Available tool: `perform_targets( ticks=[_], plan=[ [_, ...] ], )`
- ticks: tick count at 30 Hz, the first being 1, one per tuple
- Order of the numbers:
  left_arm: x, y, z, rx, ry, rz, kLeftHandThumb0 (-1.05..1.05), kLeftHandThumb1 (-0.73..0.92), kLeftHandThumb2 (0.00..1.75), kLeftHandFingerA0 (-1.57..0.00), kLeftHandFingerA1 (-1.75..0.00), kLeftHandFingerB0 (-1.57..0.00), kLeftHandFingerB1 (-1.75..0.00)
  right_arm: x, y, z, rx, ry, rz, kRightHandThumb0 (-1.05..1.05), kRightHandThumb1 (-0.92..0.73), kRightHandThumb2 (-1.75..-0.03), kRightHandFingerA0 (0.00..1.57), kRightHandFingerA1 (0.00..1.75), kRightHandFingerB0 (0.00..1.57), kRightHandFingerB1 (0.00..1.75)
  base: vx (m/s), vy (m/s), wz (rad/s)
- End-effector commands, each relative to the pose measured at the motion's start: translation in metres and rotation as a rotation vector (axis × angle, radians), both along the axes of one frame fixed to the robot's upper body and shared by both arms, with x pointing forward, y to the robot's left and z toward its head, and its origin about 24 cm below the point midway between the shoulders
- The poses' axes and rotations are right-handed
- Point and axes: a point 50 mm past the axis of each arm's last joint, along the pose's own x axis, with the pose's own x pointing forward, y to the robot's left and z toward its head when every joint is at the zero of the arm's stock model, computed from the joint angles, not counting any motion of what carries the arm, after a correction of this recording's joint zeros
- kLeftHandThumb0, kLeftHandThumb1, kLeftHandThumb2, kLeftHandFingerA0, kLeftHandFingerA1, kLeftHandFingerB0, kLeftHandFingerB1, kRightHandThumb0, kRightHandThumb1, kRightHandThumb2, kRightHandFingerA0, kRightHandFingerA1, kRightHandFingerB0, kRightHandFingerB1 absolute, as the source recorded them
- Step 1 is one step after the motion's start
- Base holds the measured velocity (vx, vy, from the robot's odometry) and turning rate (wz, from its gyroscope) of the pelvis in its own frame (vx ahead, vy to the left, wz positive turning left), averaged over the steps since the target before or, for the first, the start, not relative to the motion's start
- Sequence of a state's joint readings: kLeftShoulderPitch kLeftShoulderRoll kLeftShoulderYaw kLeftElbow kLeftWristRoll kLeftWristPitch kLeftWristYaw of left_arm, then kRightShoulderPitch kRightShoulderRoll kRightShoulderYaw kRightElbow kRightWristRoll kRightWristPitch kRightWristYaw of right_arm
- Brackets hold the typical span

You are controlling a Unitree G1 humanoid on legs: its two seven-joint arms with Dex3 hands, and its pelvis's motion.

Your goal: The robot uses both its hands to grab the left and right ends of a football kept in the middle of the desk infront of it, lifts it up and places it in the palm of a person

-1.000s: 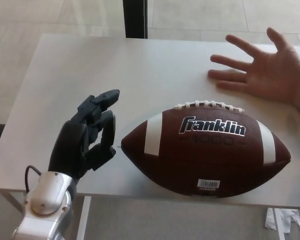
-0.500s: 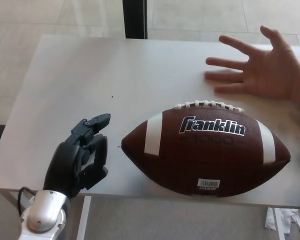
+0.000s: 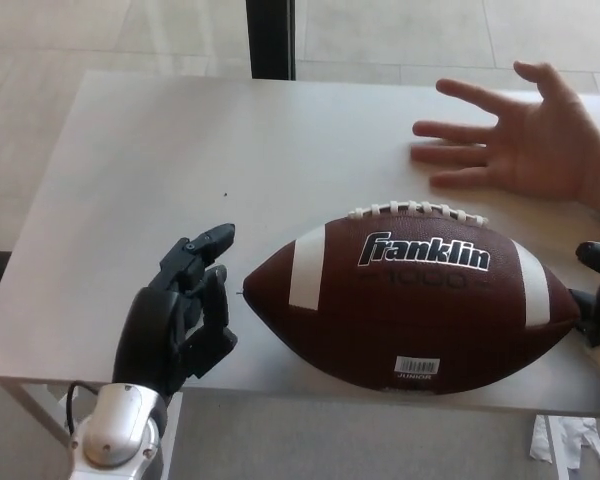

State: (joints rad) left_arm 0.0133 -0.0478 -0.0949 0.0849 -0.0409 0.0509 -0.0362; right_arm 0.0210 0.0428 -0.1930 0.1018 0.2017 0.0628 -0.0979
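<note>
Football [image 3: 412, 298] on desk [image 3: 180, 160]; left hand [image 3: 178, 315] open beside it.

Brown Franklin football [image 3: 412, 295] lying sideways, desk [image 3: 180, 170] centre-front.

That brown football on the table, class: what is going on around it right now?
A brown Franklin football with white stripes lies on the white table. The robot's black left hand is beside the ball's left tip, fingers apart, not touching it. Its right hand is just showing at the picture's right edge by the other tip. A person's open hand waits behind the ball, palm up. Nothing is lifted yet.
</note>
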Motion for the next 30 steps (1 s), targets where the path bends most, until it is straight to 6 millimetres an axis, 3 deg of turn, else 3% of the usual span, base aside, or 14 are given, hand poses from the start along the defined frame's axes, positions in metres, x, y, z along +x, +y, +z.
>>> perform_targets(
  ticks=[1, 8, 9, 10, 18, 24, 27, 28, 30],
  plan=[
    [0.001, -0.003, -0.007, -0.03, 0.03, 0.039, -0.87, 0.85, 1.22, -0.32, -0.63, -0.16, -0.48, -0.001, 0.001, -0.012, 0.007, 0.102, 0.014, -1.05, -0.81, -0.81, 0.69, 1.22, 0.37, 1.19, 0.0, 0.0, 0.0],
    [0.012, -0.034, -0.007, -0.191, 0.08, 0.065, -0.87, 0.88, 1.25, -0.37, -0.66, -0.13, -0.45, 0.006, 0.001, -0.003, 0.03, 0.071, 0.003, -1.05, -0.8, -0.81, 0.76, 1.18, 0.44, 1.15, 0.0, 0.0, 0.0],
    [0.014, -0.043, -0.007, -0.222, 0.091, 0.057, -0.95, 0.92, 0.96, -0.39, -0.67, -0.16, -0.41, 0.007, 0.004, -0.002, 0.044, 0.059, 0.001, -1.05, -0.81, -0.81, 0.79, 1.17, 0.47, 1.14, 0.0, 0.0, 0.0],
    [0.016, -0.054, -0.006, -0.257, 0.103, 0.051, -0.89, 0.92, 1.27, -0.38, -0.68, -0.12, -0.47, 0.008, 0.009, 0.001, 0.055, 0.048, 0.01, -1.05, -0.82, -0.81, 0.78, 1.17, 0.47, 1.13, 0.0, 0.0, 0.0],
    [0.019, -0.093, -0.001, -0.336, 0.148, 0.009, -0.84, 0.9, 1.24, -0.38, -0.68, -0.13, -0.45, 0.008, 0.039, 0.013, 0.076, -0.013, 0.118, -1.05, -0.78, -0.78, 0.82, 1.04, 0.59, 1.02, 0.0, 0.0, 0.0],
    [0.016, -0.107, -0.004, -0.381, 0.182, 0.008, -0.86, 0.92, 1.27, -0.43, -0.75, -0.14, -0.48, 0.004, 0.051, 0.012, 0.089, -0.009, 0.145, -1.05, -0.77, -0.78, 0.95, 0.98, 0.61, 1.02, 0.0, 0.0, 0.0],
    [0.011, -0.114, -0.005, -0.379, 0.197, -0.016, -0.85, 0.92, 1.27, -0.42, -0.73, -0.14, -0.47, 0.002, 0.055, 0.01, 0.09, 0.0, 0.146, -1.05, -0.76, -0.78, 0.93, 0.99, 0.6, 1.03, 0.0, 0.0, 0.0],
    [0.009, -0.12, -0.006, -0.357, 0.218, -0.041, -0.91, 0.92, 0.99, -0.44, -0.74, -0.16, -0.39, 0.002, 0.056, 0.009, 0.099, -0.007, 0.148, -1.05, -0.76, -0.77, 0.9, 1.0, 0.58, 1.02, 0.0, 0.0, 0.0],
    [0.008, -0.123, -0.006, -0.347, 0.229, -0.049, -0.9, 0.92, 1.0, -0.44, -0.72, -0.15, -0.38, 0.002, 0.056, 0.01, 0.099, -0.011, 0.153, -1.05, -0.76, -0.77, 0.87, 1.02, 0.57, 1.02, 0.0, 0.0, 0.0]
  ],
)
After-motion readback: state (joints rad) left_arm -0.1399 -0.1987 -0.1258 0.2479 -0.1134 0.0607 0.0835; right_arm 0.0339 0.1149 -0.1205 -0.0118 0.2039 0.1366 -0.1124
